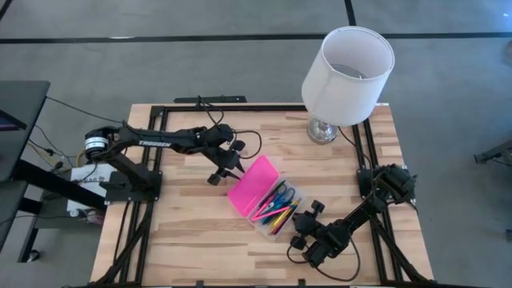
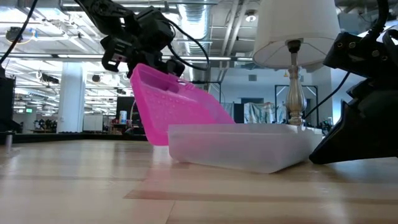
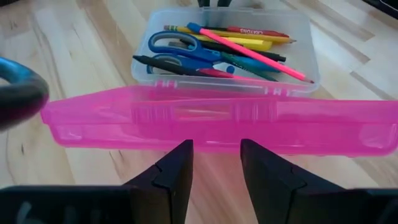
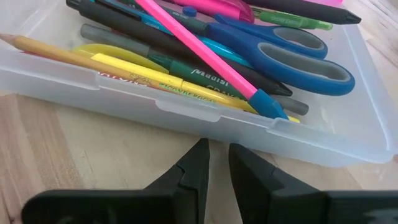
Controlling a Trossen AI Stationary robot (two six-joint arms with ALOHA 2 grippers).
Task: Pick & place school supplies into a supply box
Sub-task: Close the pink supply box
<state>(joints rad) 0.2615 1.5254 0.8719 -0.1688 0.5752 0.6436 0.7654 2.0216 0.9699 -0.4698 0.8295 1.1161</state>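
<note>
With the pens and scissors [image 3: 186, 50] already lying in the supply box [image 1: 268, 200] at mid-table, closing the raised pink lid [image 3: 217, 121] appears to be the step in hand. The left gripper [image 3: 216, 163], fingers apart and empty, should push the lid's free edge down squarely. The right gripper [image 4: 214, 165], fingers slightly apart and empty just beside the box wall, could brace it against sliding.

The high view looks straight down on the whole wooden table [image 1: 200, 240] from far above. The low view sits at table height and faces level across the wood into the room behind, very near the supply box [image 2: 242, 146]. The left wrist view looks forward past its own two fingers [image 3: 171, 177] at the pink lid [image 3: 217, 124], close up. The right wrist view looks from the opposite side, close to the clear wall of the box. All four views share the supply box; both wrist views share the scissors [image 4: 292, 53].
</note>
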